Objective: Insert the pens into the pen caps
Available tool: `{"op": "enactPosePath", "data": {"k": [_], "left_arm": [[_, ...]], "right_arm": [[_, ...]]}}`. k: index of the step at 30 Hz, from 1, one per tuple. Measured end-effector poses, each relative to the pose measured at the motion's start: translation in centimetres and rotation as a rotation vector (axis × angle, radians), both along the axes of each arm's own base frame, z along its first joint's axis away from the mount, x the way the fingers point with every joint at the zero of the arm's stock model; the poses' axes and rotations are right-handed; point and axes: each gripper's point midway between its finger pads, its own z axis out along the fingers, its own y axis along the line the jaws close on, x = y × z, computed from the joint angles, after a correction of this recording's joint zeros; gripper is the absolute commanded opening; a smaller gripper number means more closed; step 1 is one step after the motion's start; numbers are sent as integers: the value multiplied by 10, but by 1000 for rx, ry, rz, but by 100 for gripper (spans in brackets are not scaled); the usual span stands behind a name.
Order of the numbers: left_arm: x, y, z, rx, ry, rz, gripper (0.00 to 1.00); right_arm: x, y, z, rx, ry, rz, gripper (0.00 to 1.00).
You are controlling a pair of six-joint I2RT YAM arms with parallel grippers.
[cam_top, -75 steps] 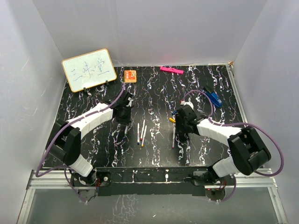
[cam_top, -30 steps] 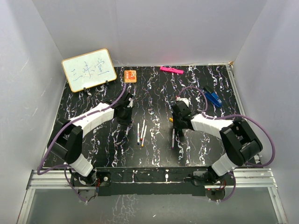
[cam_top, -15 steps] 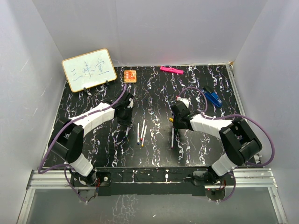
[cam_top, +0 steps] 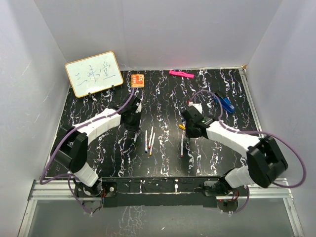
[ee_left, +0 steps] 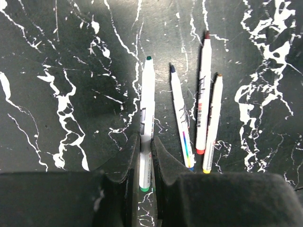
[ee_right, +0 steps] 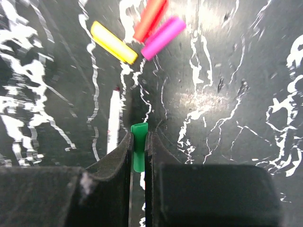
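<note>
My left gripper (ee_left: 146,138) is shut on a white pen with a green tip (ee_left: 147,94), which lies along the table. Three more pens lie just to its right: blue-ended (ee_left: 181,118), red-ended (ee_left: 204,94) and yellow-ended (ee_left: 213,123). My right gripper (ee_right: 138,138) is shut on a green pen cap (ee_right: 139,128), held just above the table. Beyond it lie a yellow cap (ee_right: 113,42), a red cap (ee_right: 150,19) and a pink-purple cap (ee_right: 163,38). Another pen (ee_right: 113,120) lies left of the right fingers. From above, the left gripper (cam_top: 133,129) and right gripper (cam_top: 190,129) flank the loose pens (cam_top: 149,140).
A small whiteboard (cam_top: 94,74) leans at the back left. An orange block (cam_top: 138,80) and a flat pink bar (cam_top: 181,74) lie along the back edge. A blue object (cam_top: 226,103) sits at the right. White walls enclose the black marbled table (cam_top: 98,148).
My right gripper has closed on the green cap, and its arm has swung out to the right. The left arm has stayed still with its pen.
</note>
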Motion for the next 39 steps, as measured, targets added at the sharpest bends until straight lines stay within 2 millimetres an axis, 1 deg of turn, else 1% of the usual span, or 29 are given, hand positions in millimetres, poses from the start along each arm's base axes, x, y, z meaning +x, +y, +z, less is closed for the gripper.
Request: {"op": "enactPosePath", "data": {"k": [1, 5, 7, 9, 11, 14, 16, 20, 22, 28, 31, 39], "left_arm": [[1, -2, 1, -8, -5, -7, 0], [6, -13, 11, -83, -61, -38, 0], [5, -21, 18, -150, -101, -58, 0], [4, -29, 27, -209, -131, -76, 0], [9, -40, 38, -270, -165, -99, 0], [14, -54, 49, -340, -200, -135, 0], [18, -64, 57, -389, -226, -161, 0], [22, -83, 78, -514, -324, -227, 0], [19, -88, 88, -575, -372, -257, 0], [4, -106, 120, -776, -513, -341, 0], [-2, -113, 130, -857, -544, -367, 0], [-17, -130, 159, -990, -588, -436, 0]], "right_arm": [[3, 0, 10, 10, -27, -3, 0], [24, 8, 66, 107, -217, -15, 0], [35, 13, 94, 166, -323, -18, 0], [44, 17, 116, 212, -412, -19, 0], [54, 23, 135, 254, -489, -16, 0], [66, 30, 154, 296, -574, -6, 0], [72, 34, 162, 322, -628, 5, 0], [73, 40, 173, 392, -739, 46, 0], [72, 45, 179, 436, -789, 72, 0], [71, 64, 213, 589, -941, 151, 0], [67, 72, 230, 663, -1017, 195, 0], [59, 90, 258, 788, -1126, 298, 0]]}}
